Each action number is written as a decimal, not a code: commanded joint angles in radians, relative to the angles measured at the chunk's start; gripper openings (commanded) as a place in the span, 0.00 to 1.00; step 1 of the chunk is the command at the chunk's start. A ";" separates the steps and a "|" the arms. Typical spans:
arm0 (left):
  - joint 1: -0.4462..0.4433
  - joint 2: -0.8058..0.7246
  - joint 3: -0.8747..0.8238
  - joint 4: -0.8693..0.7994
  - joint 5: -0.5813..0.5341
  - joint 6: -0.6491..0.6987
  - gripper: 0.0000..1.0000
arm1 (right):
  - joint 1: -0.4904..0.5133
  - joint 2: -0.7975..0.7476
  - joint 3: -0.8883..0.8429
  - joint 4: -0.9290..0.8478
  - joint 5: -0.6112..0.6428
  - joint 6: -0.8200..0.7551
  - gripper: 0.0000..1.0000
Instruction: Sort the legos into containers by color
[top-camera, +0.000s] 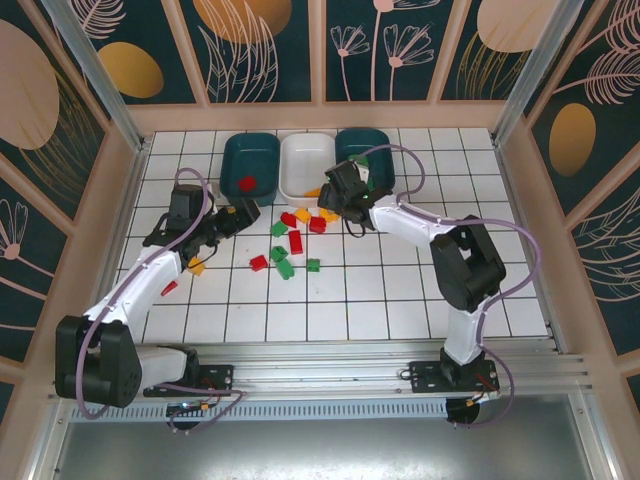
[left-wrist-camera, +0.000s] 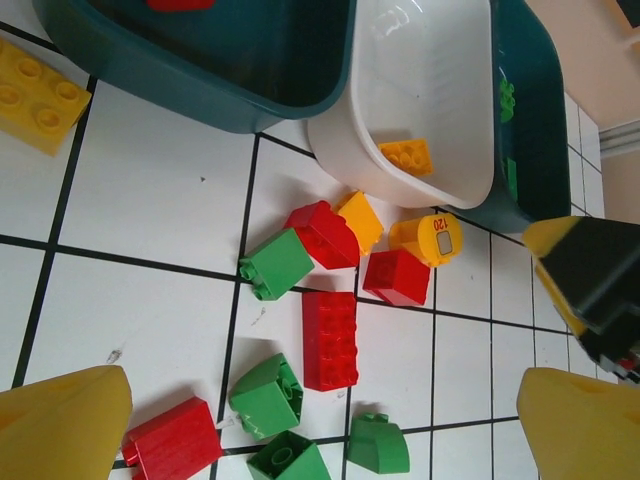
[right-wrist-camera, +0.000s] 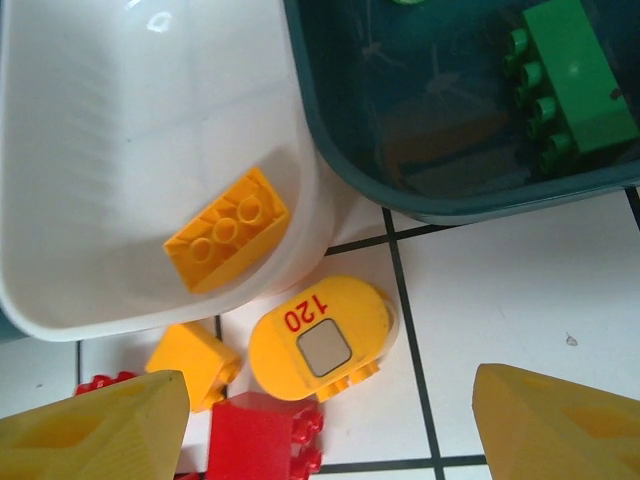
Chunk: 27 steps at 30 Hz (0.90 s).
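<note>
Three containers stand in a row at the back: a teal tray (top-camera: 250, 160) with one red brick (top-camera: 247, 183), a white tray (top-camera: 305, 160) with a yellow brick (right-wrist-camera: 227, 243), and a teal tray (top-camera: 368, 148) with a green brick (right-wrist-camera: 575, 85). Red, green and yellow legos lie loose in front of them. My right gripper (top-camera: 331, 200) (right-wrist-camera: 330, 405) hangs open over a rounded yellow piece marked 120 (right-wrist-camera: 318, 340), not touching it. My left gripper (top-camera: 243, 214) (left-wrist-camera: 320, 400) is open to the left of a long red brick (left-wrist-camera: 329, 338) and green bricks (left-wrist-camera: 266, 394).
A yellow brick (top-camera: 196, 266) and a red one (top-camera: 169, 288) lie apart under the left arm. Another yellow brick (left-wrist-camera: 35, 95) sits left of the teal tray. Patterned walls close in the tiled table (top-camera: 420, 290) on three sides; its right half is bare tiles.
</note>
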 joint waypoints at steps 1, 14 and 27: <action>0.007 -0.021 -0.020 0.010 0.013 0.009 0.98 | 0.009 0.041 0.004 0.042 0.018 -0.044 0.76; 0.007 0.029 -0.005 0.018 0.036 0.006 0.98 | 0.008 0.179 0.087 0.046 -0.060 -0.260 0.89; 0.007 0.028 0.020 -0.006 0.016 0.000 0.99 | 0.002 0.282 0.184 0.016 -0.016 -0.228 0.79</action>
